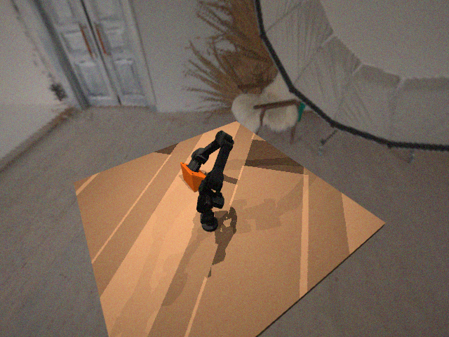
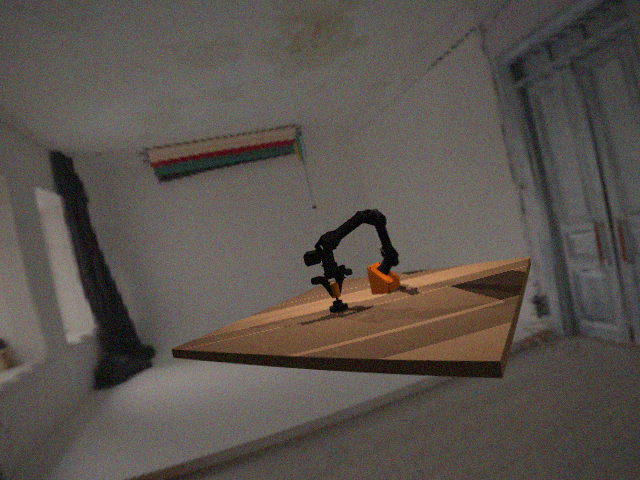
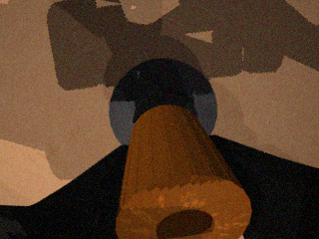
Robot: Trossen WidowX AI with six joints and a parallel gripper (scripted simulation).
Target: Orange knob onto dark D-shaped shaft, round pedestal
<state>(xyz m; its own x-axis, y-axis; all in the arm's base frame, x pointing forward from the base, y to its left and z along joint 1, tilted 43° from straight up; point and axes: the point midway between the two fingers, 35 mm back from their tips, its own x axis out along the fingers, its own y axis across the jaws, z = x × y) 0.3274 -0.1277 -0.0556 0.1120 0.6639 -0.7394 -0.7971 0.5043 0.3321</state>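
My gripper (image 2: 336, 295) (image 3: 169, 147) is shut on the orange knob (image 2: 335, 288) (image 3: 166, 161), with one dark finger on each side. The knob's near end, with a dark hole, faces the wrist camera. The dark round pedestal (image 1: 210, 227) (image 2: 338, 307) (image 3: 121, 119) stands on the table, straight below the knob. The knob's far end overlaps the pedestal's disc in the wrist view. In the exterior view its lower end is close above the pedestal. The shaft cannot be made out, and whether the knob touches it cannot be told.
The wooden table (image 1: 253, 283) (image 2: 413, 330) carries the arm's orange base block (image 1: 191, 178) (image 2: 382, 281), behind the pedestal. The black arm arches over from that block. Dark shadows and bright stripes cross the tabletop around the pedestal.
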